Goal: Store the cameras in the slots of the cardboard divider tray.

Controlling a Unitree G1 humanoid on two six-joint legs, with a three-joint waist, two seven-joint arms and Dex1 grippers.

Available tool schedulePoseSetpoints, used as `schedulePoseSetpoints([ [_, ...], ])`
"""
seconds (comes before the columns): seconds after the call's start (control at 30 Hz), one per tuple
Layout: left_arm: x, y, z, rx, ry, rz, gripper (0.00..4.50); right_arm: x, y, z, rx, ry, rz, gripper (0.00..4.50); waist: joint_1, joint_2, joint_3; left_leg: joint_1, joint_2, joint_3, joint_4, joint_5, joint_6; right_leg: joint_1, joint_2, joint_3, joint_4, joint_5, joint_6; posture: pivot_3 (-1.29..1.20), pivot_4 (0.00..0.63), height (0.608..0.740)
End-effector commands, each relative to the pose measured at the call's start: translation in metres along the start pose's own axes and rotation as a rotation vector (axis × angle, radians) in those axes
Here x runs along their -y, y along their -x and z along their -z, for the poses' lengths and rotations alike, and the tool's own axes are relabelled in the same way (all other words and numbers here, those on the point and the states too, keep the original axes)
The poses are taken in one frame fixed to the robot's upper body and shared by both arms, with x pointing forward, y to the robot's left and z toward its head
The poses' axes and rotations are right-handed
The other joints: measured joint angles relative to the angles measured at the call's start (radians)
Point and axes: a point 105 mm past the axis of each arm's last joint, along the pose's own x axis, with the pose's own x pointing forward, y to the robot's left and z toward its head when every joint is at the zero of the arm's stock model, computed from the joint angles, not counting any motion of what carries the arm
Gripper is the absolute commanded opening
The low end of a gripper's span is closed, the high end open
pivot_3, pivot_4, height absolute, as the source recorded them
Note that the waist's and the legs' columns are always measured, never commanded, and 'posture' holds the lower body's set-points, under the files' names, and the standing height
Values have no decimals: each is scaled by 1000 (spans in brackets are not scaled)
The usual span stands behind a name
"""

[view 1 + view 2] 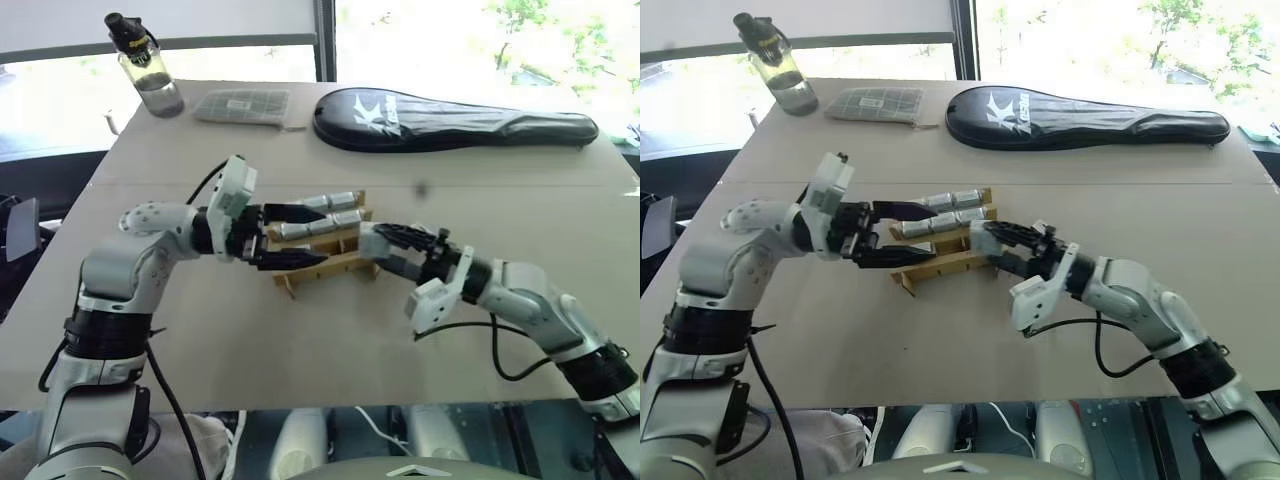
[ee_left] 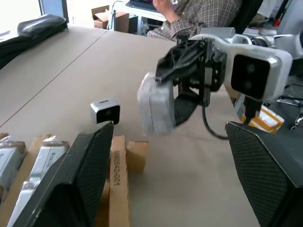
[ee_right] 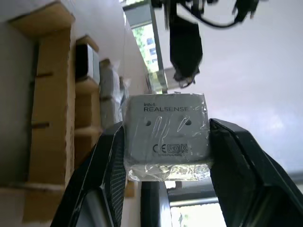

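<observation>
Right gripper [image 3: 163,142] clamped on wrapped camera [image 3: 166,137], held at tray's [image 1: 330,268] right end. Left gripper [image 1: 285,238] spread wide, empty, fingers over tray's left side, contact with tray unclear. Tray mid-table, several wrapped cameras in slots; exact count hard to make out, grippers cover part. One loose camera [image 2: 105,111] on table [image 1: 300,340] beyond tray. Far edge: bottle [image 1: 145,68], grey packet [image 1: 243,106], black racket case [image 1: 450,120]. Windows behind; seated person [image 2: 199,14] partly cut off.
</observation>
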Motion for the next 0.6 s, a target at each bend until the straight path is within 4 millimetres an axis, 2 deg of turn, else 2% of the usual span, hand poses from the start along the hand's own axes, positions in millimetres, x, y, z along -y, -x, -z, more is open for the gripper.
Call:
schedulePoseSetpoints([
  [0.03,-4,-2,-7,9,-22,-9,3916,11,-9,-10,72,49,32,1910,0,0,0,0,0,0,0,0,0,0,0,0,0,0,0,0,150,740],
  [0.37,-4,-3,-9,24,-1,-5,3916,15,-24,-14,110,62,42,1910,0,0,0,1,0,0,1,0,0,0,0,0,1,0,0,0,150,740],
  [0.47,-3,-5,-11,31,6,4,3098,12,-27,-15,117,59,34,1910,0,0,0,1,0,0,1,0,0,0,0,0,1,0,0,0,150,740],
  [0.6,-2,-5,-11,28,12,15,1365,12,-28,-16,120,59,34,1910,0,0,0,0,0,0,1,0,0,0,0,0,1,0,0,0,150,740],
])
